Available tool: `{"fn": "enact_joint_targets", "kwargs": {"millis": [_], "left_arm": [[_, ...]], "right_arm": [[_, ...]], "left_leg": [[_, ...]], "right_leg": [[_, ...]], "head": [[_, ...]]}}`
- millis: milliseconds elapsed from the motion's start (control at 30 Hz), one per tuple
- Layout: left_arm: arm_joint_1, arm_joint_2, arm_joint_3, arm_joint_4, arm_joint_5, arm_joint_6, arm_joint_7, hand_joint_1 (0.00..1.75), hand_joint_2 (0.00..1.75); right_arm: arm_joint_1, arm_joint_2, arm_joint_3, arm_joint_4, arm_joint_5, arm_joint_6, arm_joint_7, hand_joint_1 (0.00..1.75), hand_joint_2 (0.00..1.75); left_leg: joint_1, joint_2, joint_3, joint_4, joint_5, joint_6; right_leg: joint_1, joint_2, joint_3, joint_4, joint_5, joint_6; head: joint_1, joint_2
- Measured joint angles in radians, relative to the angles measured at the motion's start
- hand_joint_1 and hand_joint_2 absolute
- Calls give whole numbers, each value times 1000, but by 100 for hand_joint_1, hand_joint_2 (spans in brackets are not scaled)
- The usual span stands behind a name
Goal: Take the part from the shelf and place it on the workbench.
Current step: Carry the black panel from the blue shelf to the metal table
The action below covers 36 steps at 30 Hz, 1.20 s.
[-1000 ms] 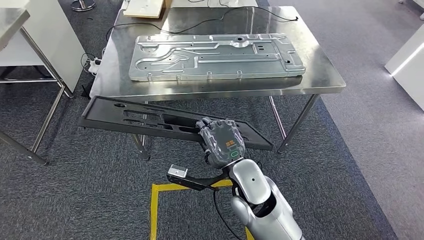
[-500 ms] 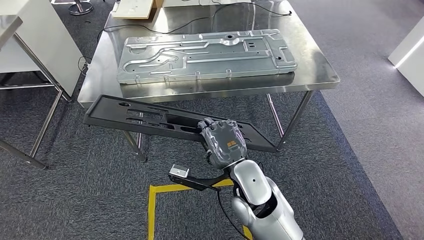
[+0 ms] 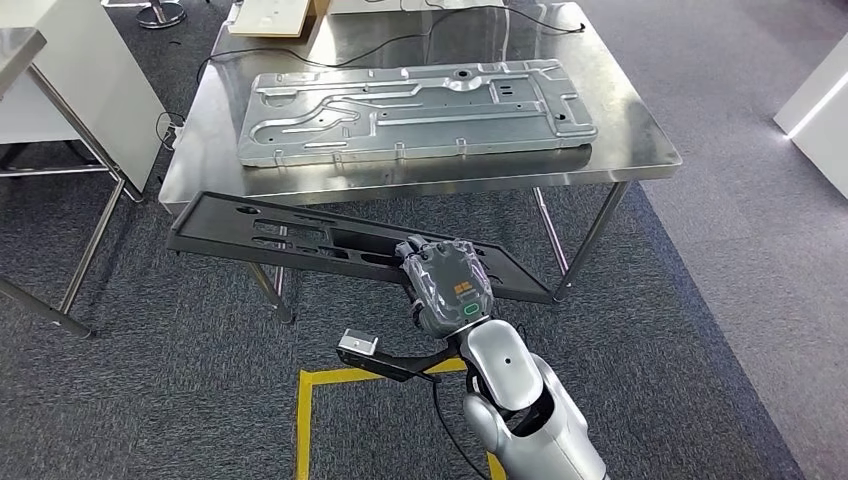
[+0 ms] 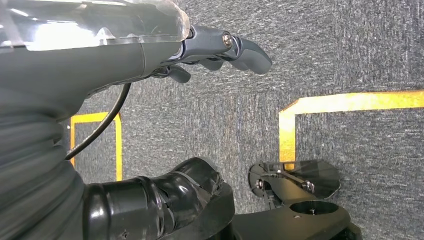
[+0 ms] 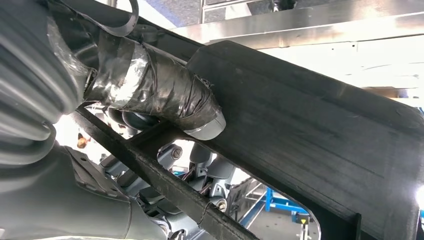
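The right hand grips the long black panel off-centre, low before the steel table; stiff, light-looking, likely to tip leftward. The left hand hangs empty, fingers loosely apart

A stainless-steel workbench with thin metal legs stands on dark grey carpet. A long stamped grey metal panel lies flat along its top, with a black cable trailing behind it. Yellow tape marks the carpet.

Right hand clenched, left hand slack
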Motion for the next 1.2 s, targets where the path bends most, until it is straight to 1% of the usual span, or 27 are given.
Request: {"fn": "enact_joint_targets", "kwargs": {"millis": [133,333,367,400,467,500,533,567,600,633,667,700,733,767,800,833,867,900,933,967,1000,1033,1067,1100,1133,1167,1200], "left_arm": [[0,0,0,0,-3,0,0,0,175],[0,-2,0,0,-3,1,1,0,175],[0,-2,0,0,-3,2,1,0,175],[0,-2,0,0,-3,2,2,0,175],[0,-4,0,0,-3,3,2,0,175],[0,-5,0,0,-3,3,2,0,175],[-1,-6,0,0,-4,4,1,0,175],[-2,-7,0,0,-5,3,1,0,175],[-2,-8,0,0,-5,3,1,0,175],[-2,-9,0,0,-6,3,1,0,175],[-2,-10,0,0,-6,2,1,0,175],[-1,-10,0,0,-6,2,1,0,175],[-1,-11,0,0,-6,1,1,0,175],[-1,-11,0,0,-6,1,1,0,175],[-2,-11,0,0,-6,1,1,0,175],[-3,-11,0,0,-6,1,1,0,175],[-4,-11,0,1,-5,1,1,0,175],[-4,-10,0,1,-4,1,0,0,175],[-4,-11,0,1,-3,0,0,0,175],[-4,-11,0,1,-3,0,0,0,175],[-4,-11,0,1,-2,0,0,0,175],[-5,-11,0,1,-2,0,0,0,175],[-4,-11,0,1,-2,0,-1,0,175],[-5,-11,0,1,-3,0,-1,0,175],[-5,-11,0,1,-3,0,-1,0,175],[-6,-11,0,1,-3,0,-2,0,175],[-7,-11,0,1,-3,0,-2,0,175]], "right_arm": [[0,0,0,0,20,-7,10,175,175],[1,2,-3,-4,24,-46,32,175,175],[1,2,-4,-6,20,-50,34,175,175],[1,4,-7,-9,17,-52,35,175,175],[2,9,-13,-17,13,-56,37,175,175],[2,11,-16,-20,12,-57,38,175,175],[2,12,-18,-22,12,-58,38,175,175],[1,11,-21,-23,11,-58,38,175,175],[2,11,-24,-23,11,-59,38,175,175],[5,11,-27,-23,11,-59,38,175,175],[8,11,-31,-23,11,-58,38,175,175],[10,11,-33,-23,11,-58,38,175,175],[11,11,-35,-23,11,-58,38,175,175],[10,11,-36,-23,11,-58,38,175,175],[11,11,-37,-23,11,-58,37,175,175],[11,11,-38,-23,11,-58,35,175,175],[11,11,-39,-23,11,-58,32,175,175],[12,11,-39,-23,11,-59,28,175,175],[11,11,-40,-23,11,-59,24,175,175],[11,11,-40,-23,11,-59,21,175,175],[10,11,-40,-23,11,-59,19,175,175],[9,12,-40,-23,11,-59,17,175,175],[9,12,-40,-23,11,-59,17,175,175],[8,12,-40,-23,12,-59,17,175,175],[8,12,-40,-23,12,-59,17,175,175],[8,12,-39,-22,12,-59,17,175,175],[8,11,-39,-21,13,-58,17,175,175]], "left_leg": [[0,0,-1,2,-1,0],[-1,0,-1,3,-1,1],[-2,0,-2,5,-2,2],[-2,0,-1,3,-2,6],[1,4,17,-26,10,22],[5,8,32,-51,20,31],[9,14,45,-73,30,36],[13,19,51,-85,35,38],[15,24,53,-88,36,38],[17,29,53,-84,33,34],[20,33,52,-78,28,29],[24,37,51,-69,22,21],[30,40,49,-56,14,12],[37,42,46,-40,4,1],[39,43,39,-21,-8,-11],[39,43,32,-6,-18,-22],[37,43,28,4,-24,-31],[35,43,26,8,-27,-38],[37,44,28,8,-28,-42],[39,41,28,12,-32,-45],[42,32,23,27,-45,-46],[42,21,7,60,-70,-45],[40,8,-19,117,-104,-43],[36,-2,-53,187,-140,-38],[31,-8,-86,255,-166,-33],[26,-10,-108,300,-175,-26],[19,-11,-113,307,-165,-16]], "right_leg": [[0,0,0,0,0,0],[-1,0,0,-1,1,1],[-4,0,1,-4,2,2],[-6,0,3,-9,5,6],[-6,1,13,-25,11,14],[-4,2,13,-17,3,17],[-2,4,3,10,-15,18],[-5,5,-20,59,-40,19],[-7,6,-52,121,-69,22],[-11,6,-83,176,-88,26],[-16,5,-101,206,-89,32],[-21,4,-102,199,-71,39],[-27,0,-82,153,-38,47],[-32,-5,-56,96,-10,55],[-34,-8,-35,50,9,60],[-34,-10,-24,26,15,54],[-31,-9,-25,26,8,43],[-28,-6,-31,34,5,28],[-26,-2,-35,40,2,12],[-25,0,-37,41,2,3],[-24,3,-39,41,3,-5],[-23,5,-39,40,4,-11],[-21,7,-39,39,5,-16],[-17,9,-40,38,6,-20],[-11,11,-41,38,6,-23],[-5,14,-41,38,6,-25],[1,18,-40,37,6,-28]], "head": [[0,0],[0,0],[0,0],[0,0],[0,0],[0,0],[0,0],[1,0],[1,0],[0,0],[0,0],[0,0],[0,0],[0,0],[1,0],[2,0],[2,0],[2,0],[2,0],[2,0],[1,0],[1,0],[1,0],[1,0],[1,0],[1,0],[1,0]]}}
